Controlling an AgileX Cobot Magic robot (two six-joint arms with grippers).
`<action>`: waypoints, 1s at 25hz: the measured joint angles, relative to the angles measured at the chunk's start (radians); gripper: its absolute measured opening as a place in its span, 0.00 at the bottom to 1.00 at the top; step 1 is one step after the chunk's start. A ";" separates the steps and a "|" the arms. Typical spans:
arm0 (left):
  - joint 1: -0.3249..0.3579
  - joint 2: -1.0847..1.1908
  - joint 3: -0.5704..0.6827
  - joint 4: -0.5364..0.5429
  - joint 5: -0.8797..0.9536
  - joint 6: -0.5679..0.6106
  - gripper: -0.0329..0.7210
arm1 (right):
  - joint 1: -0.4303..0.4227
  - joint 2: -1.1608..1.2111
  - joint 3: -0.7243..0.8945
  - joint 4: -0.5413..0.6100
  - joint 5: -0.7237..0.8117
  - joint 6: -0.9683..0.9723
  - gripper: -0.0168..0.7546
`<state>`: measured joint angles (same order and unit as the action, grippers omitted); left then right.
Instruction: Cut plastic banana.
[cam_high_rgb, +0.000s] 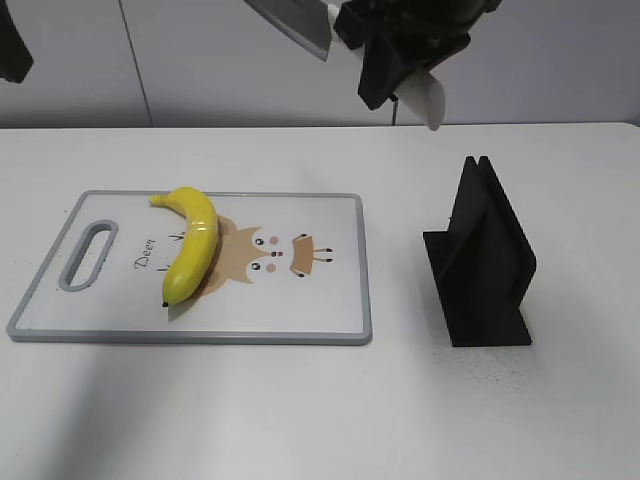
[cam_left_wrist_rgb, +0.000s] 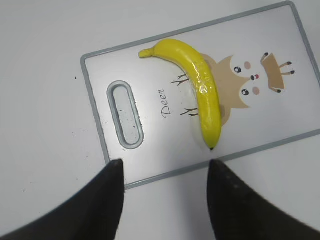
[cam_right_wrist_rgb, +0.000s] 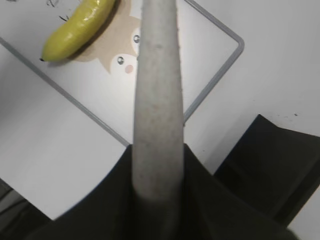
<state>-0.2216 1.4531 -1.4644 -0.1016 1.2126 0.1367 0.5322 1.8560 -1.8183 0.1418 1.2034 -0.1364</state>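
Observation:
The plastic banana (cam_high_rgb: 190, 245) is glossy yellow and lies on the left half of the white cutting board (cam_high_rgb: 330, 310), across a deer drawing. My right gripper (cam_high_rgb: 400, 50) hangs high above the table's back, shut on a knife; the blade (cam_high_rgb: 295, 25) points left and the pale handle (cam_high_rgb: 430, 100) sticks down. In the right wrist view the handle (cam_right_wrist_rgb: 157, 100) runs between the shut jaws (cam_right_wrist_rgb: 157, 150), with the banana (cam_right_wrist_rgb: 80, 27) far below at top left. My left gripper (cam_left_wrist_rgb: 164, 172) is open and empty above the board's near edge, well above the banana (cam_left_wrist_rgb: 200, 85).
A black knife stand (cam_high_rgb: 485, 260) stands upright on the white table to the right of the board, also in the right wrist view (cam_right_wrist_rgb: 270, 160). The board has a grey rim (cam_left_wrist_rgb: 95, 100) and a handle slot (cam_left_wrist_rgb: 125, 115) at its left end.

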 joint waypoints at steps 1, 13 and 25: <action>0.000 -0.001 0.000 0.001 0.003 -0.002 0.73 | 0.000 -0.011 0.001 0.015 0.000 0.017 0.26; 0.000 -0.251 0.149 0.027 0.006 -0.008 0.73 | 0.000 -0.255 0.150 0.139 0.001 0.169 0.26; 0.000 -0.586 0.479 0.050 -0.012 -0.020 0.73 | 0.000 -0.457 0.459 0.131 -0.003 0.264 0.26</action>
<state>-0.2213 0.8674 -0.9852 -0.0514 1.2005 0.1163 0.5322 1.3991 -1.3589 0.2727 1.2006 0.1274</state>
